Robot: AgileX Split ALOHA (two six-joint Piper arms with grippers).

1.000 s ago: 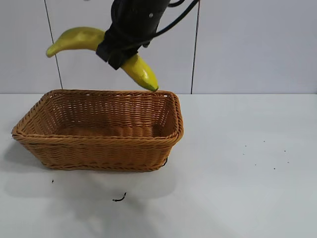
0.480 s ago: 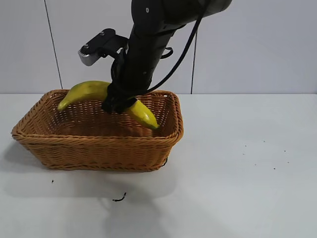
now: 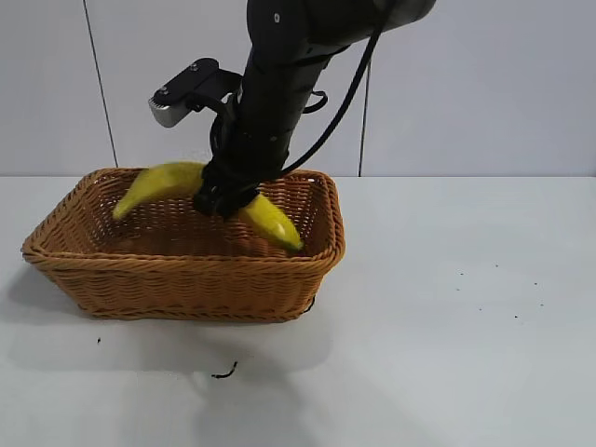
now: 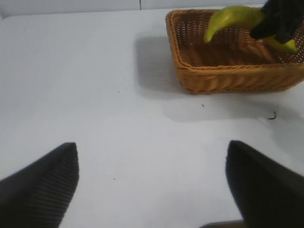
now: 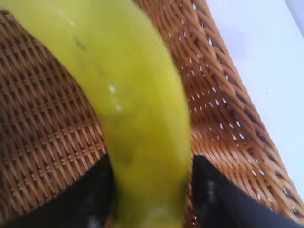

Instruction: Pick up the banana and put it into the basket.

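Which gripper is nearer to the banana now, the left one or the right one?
Right. The right gripper is around the banana over the basket; the left gripper is far off over bare table.

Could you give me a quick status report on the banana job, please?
Right gripper down inside basket, banana between its fingers. Left gripper open, parked over bare table. Nothing in the way.

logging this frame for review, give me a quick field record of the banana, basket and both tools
banana: over the basket's inside, between the right tool's fingers, not lying on the floor
basket: upright on the white table, nothing else in it
right tool: reaching down into the basket at the banana's middle
left tool: apart from the basket, open, holds nothing
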